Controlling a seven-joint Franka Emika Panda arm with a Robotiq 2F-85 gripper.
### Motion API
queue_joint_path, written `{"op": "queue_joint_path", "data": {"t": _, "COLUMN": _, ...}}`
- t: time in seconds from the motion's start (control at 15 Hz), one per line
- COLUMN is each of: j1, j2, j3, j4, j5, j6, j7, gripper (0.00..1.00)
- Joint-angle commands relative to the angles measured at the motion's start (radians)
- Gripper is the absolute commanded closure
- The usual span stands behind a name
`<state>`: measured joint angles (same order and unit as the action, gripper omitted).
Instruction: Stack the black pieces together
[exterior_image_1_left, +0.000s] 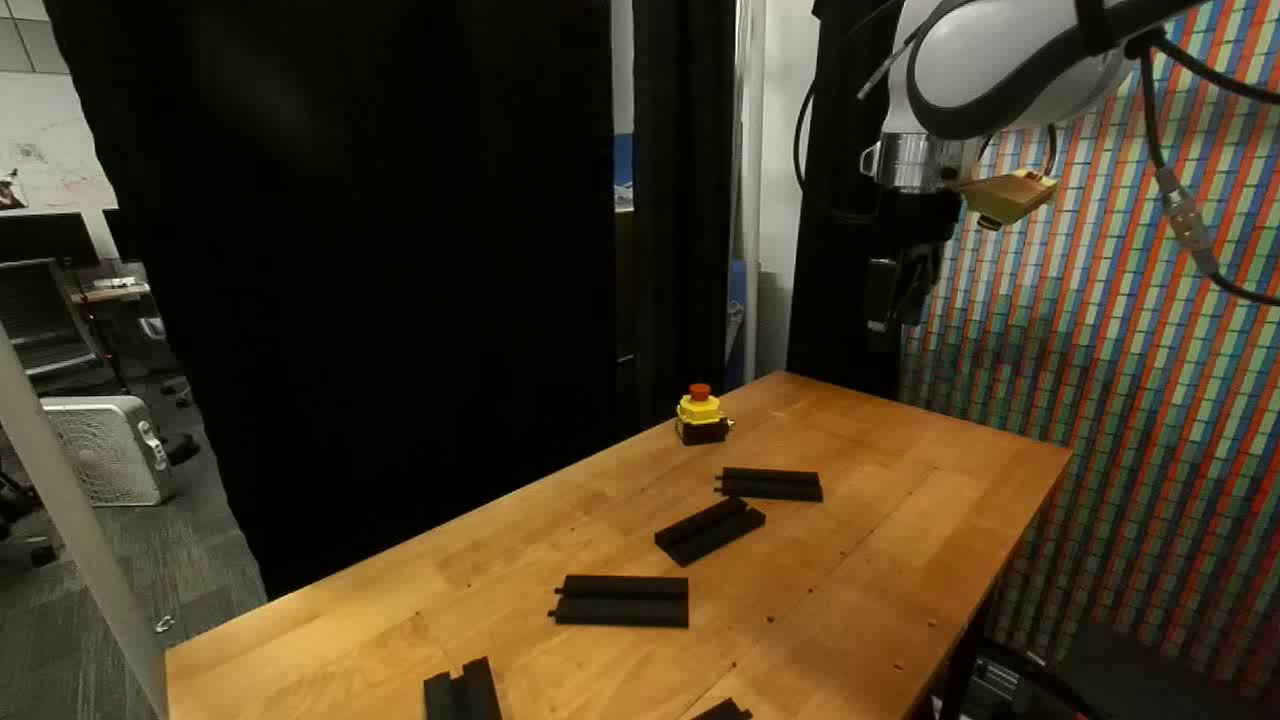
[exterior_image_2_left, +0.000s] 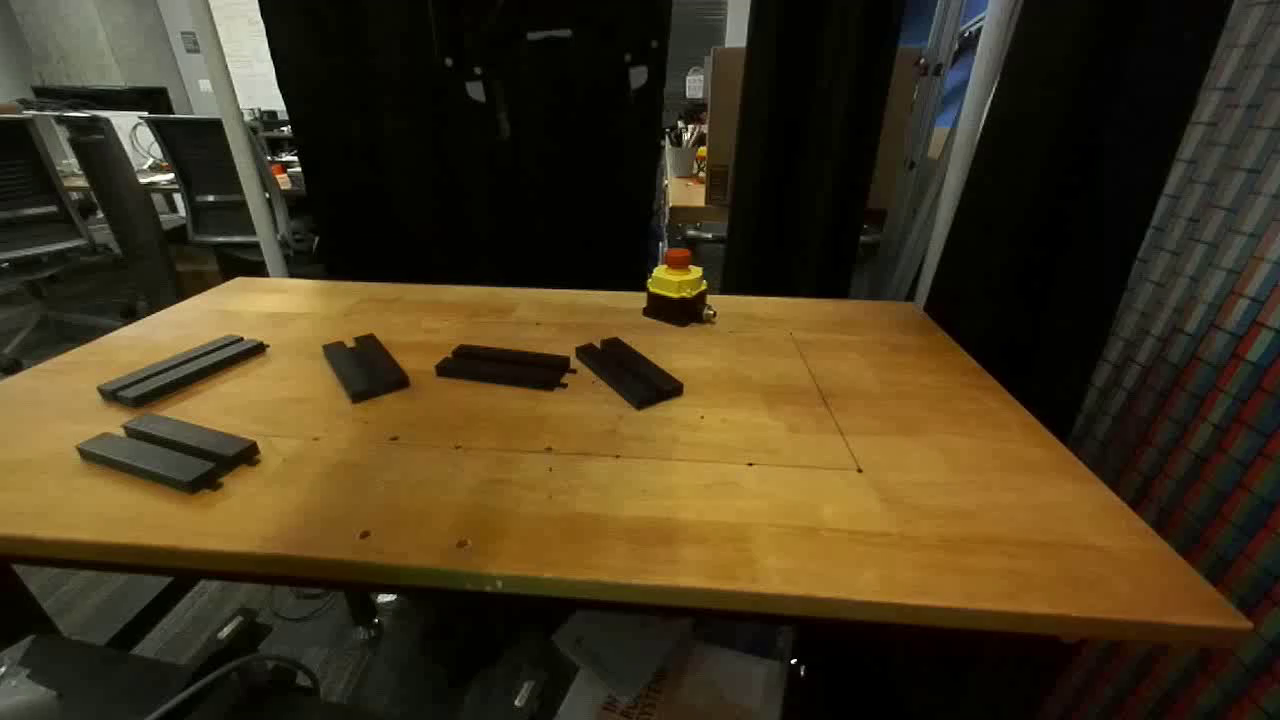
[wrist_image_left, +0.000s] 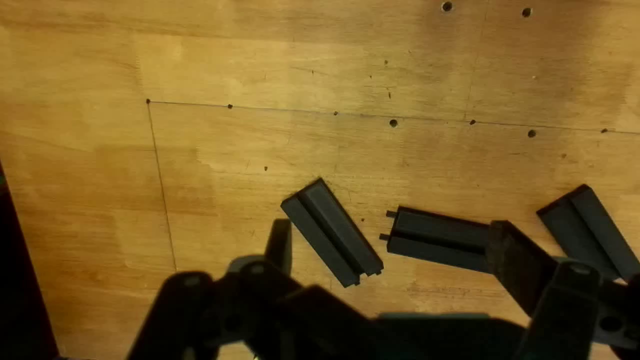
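Note:
Several black pieces, flat slabs with a groove along the middle, lie separately on the wooden table at differing angles. An exterior view has a row of them: a slanted black piece (exterior_image_2_left: 622, 378) nearest the yellow-and-red object, a black piece (exterior_image_2_left: 500, 377) beside it, a shorter-looking black piece (exterior_image_2_left: 366, 372), and a long black piece (exterior_image_2_left: 165, 378) at far left. Closer to the front edge is another black piece (exterior_image_2_left: 150, 462). High above the table hangs my gripper (exterior_image_1_left: 895, 322), open and holding nothing. Its spread fingers frame two black pieces (wrist_image_left: 320, 220) (wrist_image_left: 435, 255) in the wrist view; the right finger partly covers one.
A yellow-and-red button box (exterior_image_2_left: 677, 290) stands near the table's back edge. Dark curtains (exterior_image_1_left: 400, 250) hang behind the table (exterior_image_2_left: 700, 530). A patterned wall (exterior_image_1_left: 1180, 350) rises beside the arm.

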<state>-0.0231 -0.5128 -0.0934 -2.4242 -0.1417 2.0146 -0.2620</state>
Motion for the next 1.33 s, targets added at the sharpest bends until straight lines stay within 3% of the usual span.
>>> {"op": "queue_joint_path", "data": {"t": 0.0, "j1": 0.001, "j2": 0.000, "j3": 0.000, "j4": 0.008, "j5": 0.000, "j6": -0.002, "j7": 0.000, "gripper": 0.00}}
{"op": "queue_joint_path", "data": {"t": 0.53, "j1": 0.012, "j2": 0.026, "j3": 0.001, "j4": 0.015, "j5": -0.007, "j6": 0.017, "j7": -0.028, "gripper": 0.00}}
{"op": "queue_joint_path", "data": {"t": 1.27, "j1": 0.056, "j2": 0.360, "j3": 0.015, "j4": 0.111, "j5": -0.016, "j6": 0.202, "j7": -0.213, "gripper": 0.00}}
